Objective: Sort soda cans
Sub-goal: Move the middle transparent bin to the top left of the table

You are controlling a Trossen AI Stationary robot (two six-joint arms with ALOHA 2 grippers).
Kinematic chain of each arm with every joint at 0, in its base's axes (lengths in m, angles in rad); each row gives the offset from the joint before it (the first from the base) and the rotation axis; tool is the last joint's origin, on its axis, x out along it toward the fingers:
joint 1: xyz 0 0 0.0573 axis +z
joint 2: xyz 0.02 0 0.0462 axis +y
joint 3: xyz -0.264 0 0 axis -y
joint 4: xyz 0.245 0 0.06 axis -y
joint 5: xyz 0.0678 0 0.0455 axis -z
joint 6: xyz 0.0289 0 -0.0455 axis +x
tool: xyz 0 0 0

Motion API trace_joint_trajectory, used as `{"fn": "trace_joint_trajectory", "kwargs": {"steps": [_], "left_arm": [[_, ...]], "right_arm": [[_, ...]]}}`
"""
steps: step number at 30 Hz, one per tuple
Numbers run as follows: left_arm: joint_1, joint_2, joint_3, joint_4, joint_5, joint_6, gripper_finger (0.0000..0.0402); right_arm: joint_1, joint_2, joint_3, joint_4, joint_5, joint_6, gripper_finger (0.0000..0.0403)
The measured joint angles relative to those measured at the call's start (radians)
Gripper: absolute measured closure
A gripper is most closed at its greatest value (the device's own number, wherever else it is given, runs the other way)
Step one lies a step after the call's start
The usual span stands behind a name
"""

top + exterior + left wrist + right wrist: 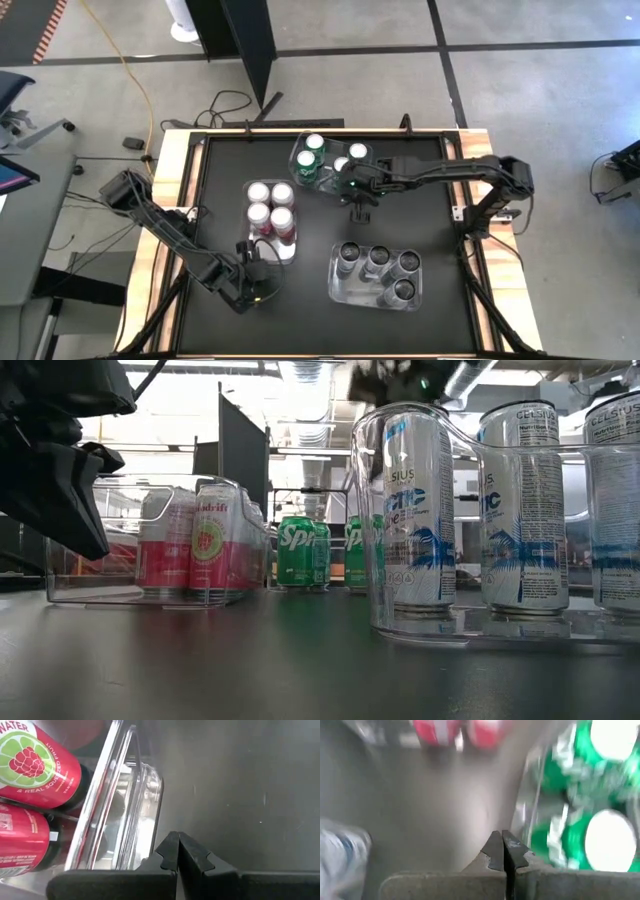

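Near the front-left of the table, the left gripper (252,290) sits low with its two fingers pressed together, holding nothing; in its wrist view the fingertips (178,851) meet just beside the near corner of a clear bin (131,800). That bin (250,190) holds the four red-pink cans (271,212), standing upright in two pairs, and the gripper is just outside its near end, not touching any can.

Over the middle of the table, the right gripper (360,208) hangs from an arm reaching in from the right edge. Its fingers (501,851) are closed on each other and carry nothing. It is just beside the bin of green cans (312,158), which stand upright with silver tops inside a clear bin (297,150) at the back of the table; two more silver tops show next to them, partly under the arm.

Towards the front-right, a third clear bin (334,282) holds the four silver-white cans with dark tops (380,270), all upright. From table height these cans (420,510) stand closest, with the red-pink cans (195,540) to the left and the green ones (300,550) farther back between them. The black table top (220,160) is otherwise bare around the bins.
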Motion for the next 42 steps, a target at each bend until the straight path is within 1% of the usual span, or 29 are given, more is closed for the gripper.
{"fn": "trace_joint_trajectory", "kwargs": {"steps": [6, 12, 17, 21, 24, 27, 29, 33, 37, 42], "left_arm": [[-0.005, -0.07, -0.005, -0.013, -0.008, 0.005, 0.0401], [-0.012, -0.116, -0.005, -0.045, -0.011, 0.014, 0.0401], [-0.018, -0.124, -0.004, -0.052, -0.026, 0.04, 0.0401], [-0.018, -0.124, -0.003, -0.05, -0.028, 0.041, 0.0401], [-0.03, -0.125, 0.001, -0.051, -0.003, 0.04, 0.0401], [-0.051, -0.125, 0.011, -0.052, 0.017, 0.04, 0.0401], [-0.064, -0.125, 0.022, -0.058, 0.018, 0.041, 0.0401], [-0.088, -0.126, 0.042, -0.109, 0.013, 0.03, 0.0401], [-0.091, -0.125, 0.023, -0.133, 0.009, -0.021, 0.0401], [-0.088, -0.124, -0.004, -0.138, -0.019, -0.065, 0.0401]], "right_arm": [[0.108, 0.0, 0.059, 0.185, 0.018, -0.025, 0.0401], [0.261, 0.029, 0.061, 0.389, -0.009, 0.012, 0.0401], [0.362, 0.112, 0.061, 0.54, -0.008, 0.054, 0.0401], [0.397, 0.221, 0.06, 0.668, -0.006, 0.092, 0.0401], [0.406, 0.304, 0.063, 0.759, -0.003, 0.119, 0.0401], [0.41, 0.384, 0.114, 0.761, 0.004, 0.142, 0.0401], [0.411, 0.432, 0.167, 0.729, 0.034, 0.141, 0.0401], [0.407, 0.518, 0.296, 0.586, 0.086, 0.133, 0.0402], [0.392, 0.589, 0.416, 0.458, 0.103, 0.133, 0.0402], [0.376, 0.646, 0.503, 0.326, 0.153, 0.134, 0.0402]]}}
